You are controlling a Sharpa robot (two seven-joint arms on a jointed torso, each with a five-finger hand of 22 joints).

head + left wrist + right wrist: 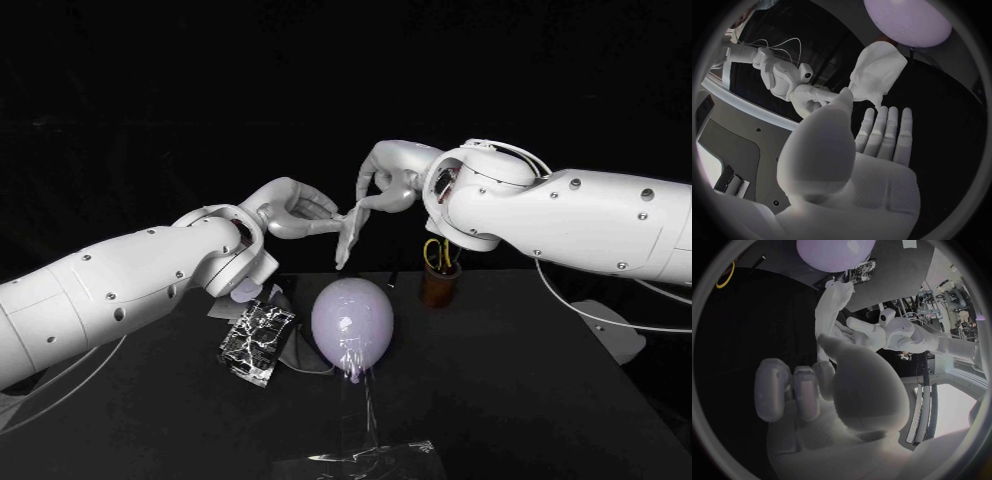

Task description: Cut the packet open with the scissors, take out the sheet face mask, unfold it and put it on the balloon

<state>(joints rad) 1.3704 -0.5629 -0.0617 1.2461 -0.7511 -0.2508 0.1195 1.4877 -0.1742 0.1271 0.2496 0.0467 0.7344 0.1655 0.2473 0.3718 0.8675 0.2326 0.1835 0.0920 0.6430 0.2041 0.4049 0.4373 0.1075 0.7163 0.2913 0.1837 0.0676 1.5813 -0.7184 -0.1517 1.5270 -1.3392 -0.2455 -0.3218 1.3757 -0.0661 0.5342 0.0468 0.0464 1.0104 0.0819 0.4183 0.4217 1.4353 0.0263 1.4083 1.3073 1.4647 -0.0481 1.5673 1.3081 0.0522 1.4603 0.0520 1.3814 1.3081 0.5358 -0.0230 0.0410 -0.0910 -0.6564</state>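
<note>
Above a black table [548, 400], the robot's right hand [384, 188] pinches the top of a white folded sheet face mask [348, 235] between thumb and curled fingers, so the mask hangs over a pale lilac oval balloon [353, 315]. The left hand [296, 212] reaches in beside the mask, fingers straight and pressed together, thumb at its edge; it is not gripping. A crinkled silver packet [257, 340] lies just beside the balloon.

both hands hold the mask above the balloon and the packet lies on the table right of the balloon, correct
Wrong side: the head view shows the packet left of the balloon on the table. Only the right hand holds the mask above it.
</note>
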